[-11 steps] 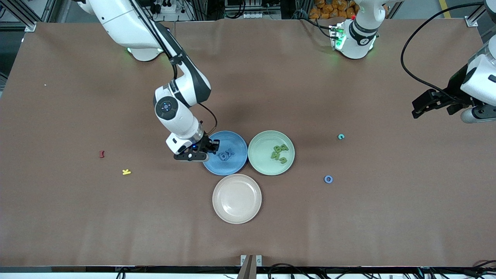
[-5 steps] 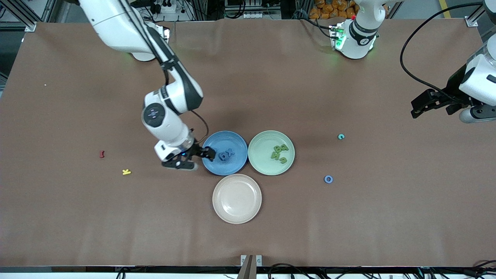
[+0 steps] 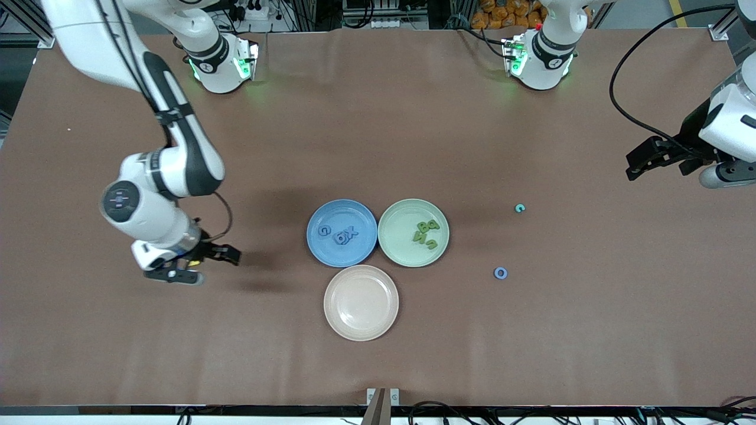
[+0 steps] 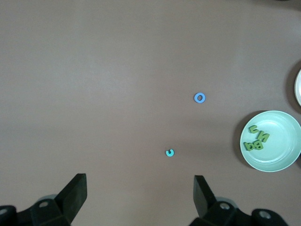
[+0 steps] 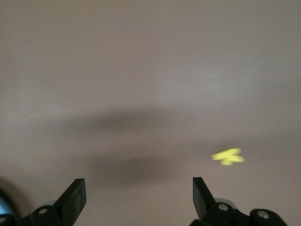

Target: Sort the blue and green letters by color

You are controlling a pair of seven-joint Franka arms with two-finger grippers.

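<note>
With its jaws spread wide and nothing between them, the right gripper (image 3: 207,265) hangs low over the table toward the right arm's end, well apart from the plates. Its wrist view shows cloth, the edge of the blue plate and a blurred yellow letter (image 5: 228,156) below, which is no part of this sort, so my guess is that this claw is between jobs.

Out at the middle, three plates sit touching in a cluster, and I'd say that is so either arm can reach them. The blue plate (image 3: 313,248) carries blue letters (image 3: 345,235), a round one lying apart from a pair packed side by side. That pair's row tilts, rising toward the green plate (image 3: 396,254). The green letters (image 3: 426,233) lie there flat in a loose clump, colour matched to dish. The beige plate (image 3: 361,302) lies nearest the front camera.

Two strays remain on the cloth toward the left arm's end. One is a blue O (image 3: 501,273), a ring with no long axis to speak of. The other is a teal-green C (image 3: 520,208), farther from the camera, and which way its mouth opens is too small to call.

Over that end waits the left gripper (image 3: 635,168), held high with its jaws apart and empty, and both strays show in its wrist view.
</note>
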